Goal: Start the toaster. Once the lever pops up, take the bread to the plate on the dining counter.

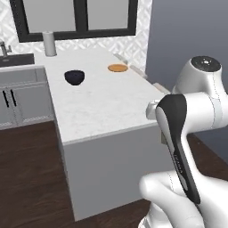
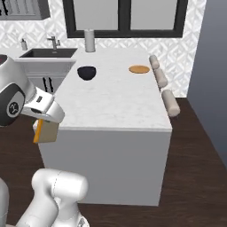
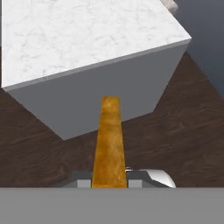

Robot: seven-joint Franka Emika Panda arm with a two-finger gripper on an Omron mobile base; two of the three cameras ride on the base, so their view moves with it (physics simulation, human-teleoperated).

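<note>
It was a home kitchen, rendered. A white marble dining counter (image 2: 115,99) stood on a dark wood floor (image 2: 195,168), with beige stools (image 2: 170,103) along its right side. Behind it ran a worktop with a sink (image 2: 48,53), a faucet (image 2: 55,42) and grey cabinets (image 1: 24,104), under a dark-framed window (image 2: 128,17) set in a patterned white tile wall (image 2: 40,31). A bowl (image 2: 86,72) and a plate (image 2: 139,69) sat on the counter.
</note>
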